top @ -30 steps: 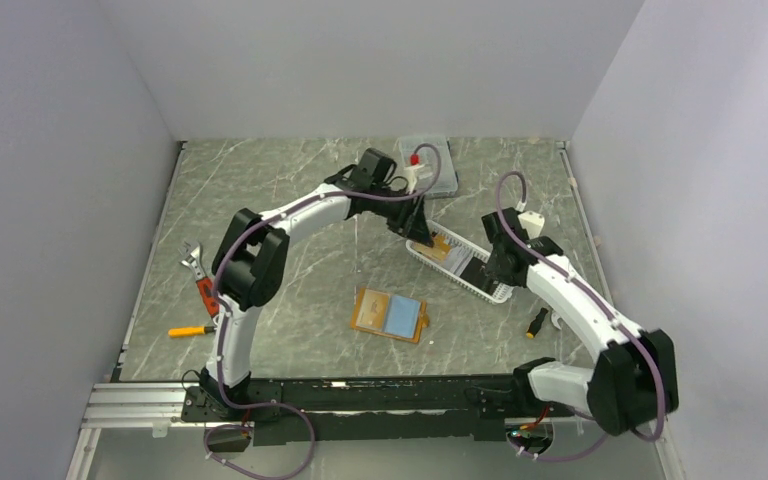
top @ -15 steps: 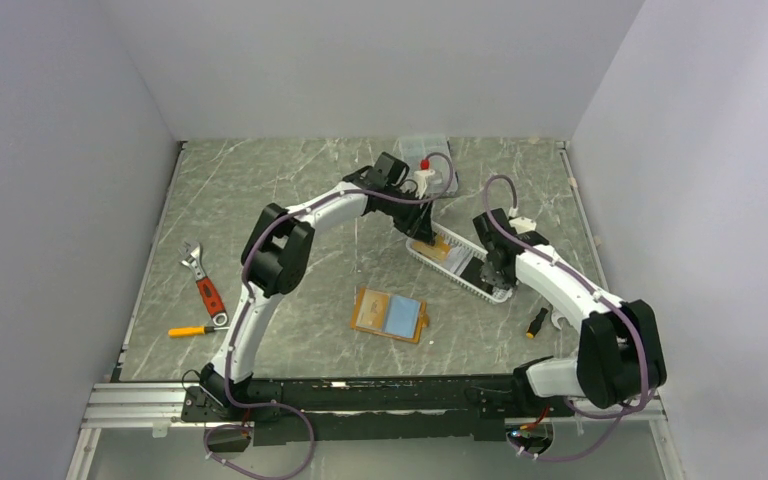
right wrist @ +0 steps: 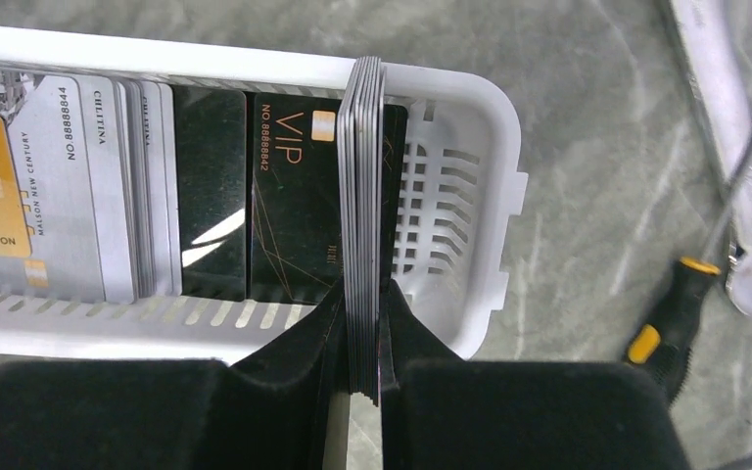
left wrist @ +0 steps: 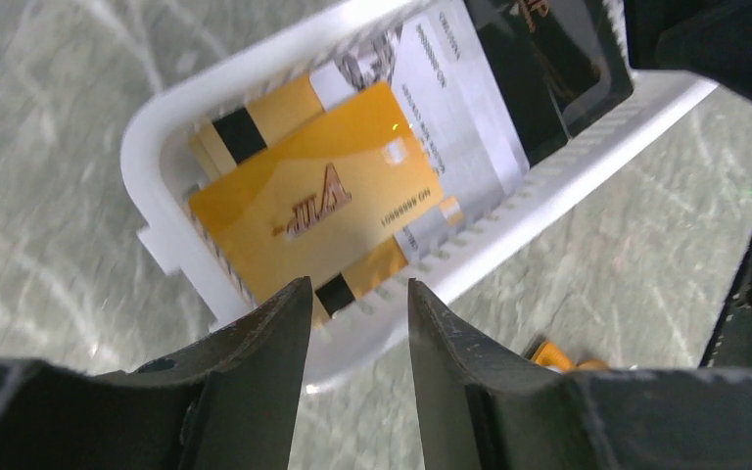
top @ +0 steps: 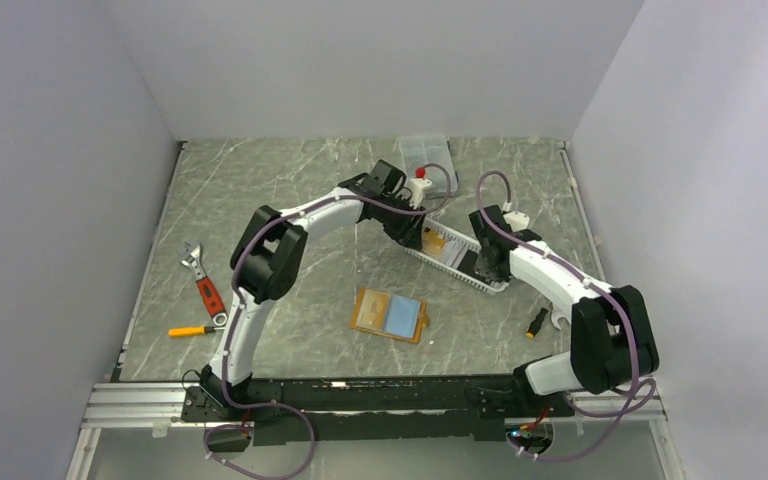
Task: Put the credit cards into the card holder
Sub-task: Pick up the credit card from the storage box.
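The card holder [top: 390, 314] lies open on the table, orange with a light blue inside, apart from both grippers. A white slotted basket [top: 457, 262] holds the credit cards: an orange-gold card [left wrist: 318, 201] on top, silver ones [left wrist: 460, 98], and a black VIP card [right wrist: 294, 196]. My left gripper [left wrist: 359, 289] hovers open over the basket's end [left wrist: 147, 147], with nothing between its fingers. My right gripper [right wrist: 360, 294] is shut on a stack of several cards [right wrist: 362, 176] standing on edge across the basket's other end [right wrist: 470, 196].
A clear compartment box [top: 426, 152] sits at the back. A red-handled wrench [top: 200, 285] and a yellow screwdriver [top: 192, 330] lie at the left. A small black-and-yellow screwdriver [right wrist: 671, 313] and a steel wrench [right wrist: 734, 147] lie right of the basket.
The left gripper has shifted along the basket toward its left end and its jaws have narrowed a little. The right arm has come down a little over the basket's right end.
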Controlling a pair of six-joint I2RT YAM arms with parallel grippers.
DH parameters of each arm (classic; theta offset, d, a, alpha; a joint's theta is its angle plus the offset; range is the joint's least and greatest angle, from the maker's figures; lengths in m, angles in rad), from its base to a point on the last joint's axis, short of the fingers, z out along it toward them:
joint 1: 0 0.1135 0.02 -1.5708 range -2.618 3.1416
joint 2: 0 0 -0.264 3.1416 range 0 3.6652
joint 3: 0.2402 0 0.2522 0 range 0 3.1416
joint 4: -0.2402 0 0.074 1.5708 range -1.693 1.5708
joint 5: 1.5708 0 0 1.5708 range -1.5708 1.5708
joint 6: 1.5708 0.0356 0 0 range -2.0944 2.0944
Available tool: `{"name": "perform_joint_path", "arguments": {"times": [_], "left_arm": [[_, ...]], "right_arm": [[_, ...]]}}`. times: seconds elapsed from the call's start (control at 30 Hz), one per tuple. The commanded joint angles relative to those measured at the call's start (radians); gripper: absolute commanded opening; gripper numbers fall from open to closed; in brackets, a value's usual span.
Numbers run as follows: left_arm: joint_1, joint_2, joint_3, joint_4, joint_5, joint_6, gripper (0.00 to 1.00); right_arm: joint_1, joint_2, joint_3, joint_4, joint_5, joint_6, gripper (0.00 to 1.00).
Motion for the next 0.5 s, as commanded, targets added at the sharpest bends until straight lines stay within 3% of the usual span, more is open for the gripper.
{"name": "perform_joint_path", "arguments": {"times": [0.0, 0.27, 0.47], "left_arm": [[0.047, -0.114, -0.126, -0.017, -0.193, 0.077, 0.47], [0.17, -0.284, -0.327, -0.059, -0.216, 0.125, 0.47], [0.2, -0.416, -0.349, -0.134, -0.15, 0.142, 0.51]], "right_arm": [[-0.003, 0.046, -0.014, 0.128, -0.104, -0.042, 0.0], [0.03, 0.166, 0.056, 0.331, -0.334, -0.099, 0.0], [0.079, 0.167, 0.145, 0.344, -0.387, -0.154, 0.0]]}}
